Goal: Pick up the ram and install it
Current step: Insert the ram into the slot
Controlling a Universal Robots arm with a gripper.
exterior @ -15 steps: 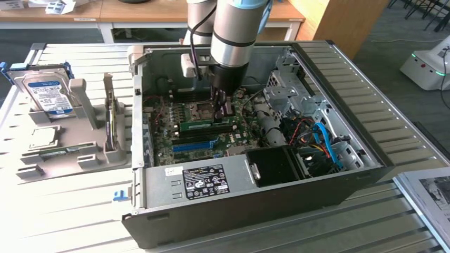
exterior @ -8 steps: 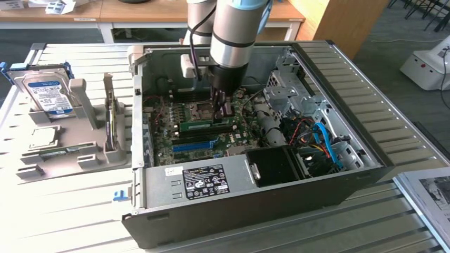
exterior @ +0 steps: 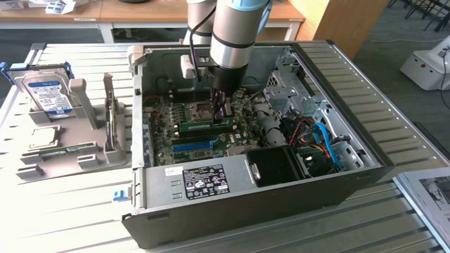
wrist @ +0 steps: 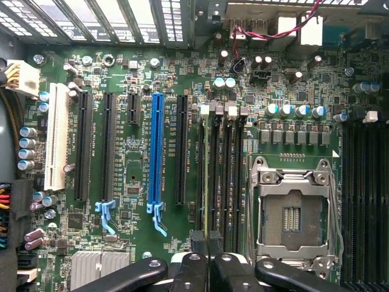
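Green ram [exterior: 197,125] is pinched edge-on in your jaws, right at the black slots [wrist: 226,176] beside the socket [wrist: 295,213]. If it's tilted or off-line, pressing could jam it.

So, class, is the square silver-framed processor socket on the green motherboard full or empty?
Empty: the square silver-framed processor socket shows its bare dark contact bed, with no chip seated inside.

We are in what looks like a robotics lab: an open PC case [exterior: 232,211] lies on a slatted metal bench [exterior: 70,221], an arm [exterior: 235,37] reaches into it, a hard drive [exterior: 48,94] stands in a grey fixture [exterior: 84,153], and wooden desks [exterior: 140,13] stand on carpet [exterior: 414,100] behind.
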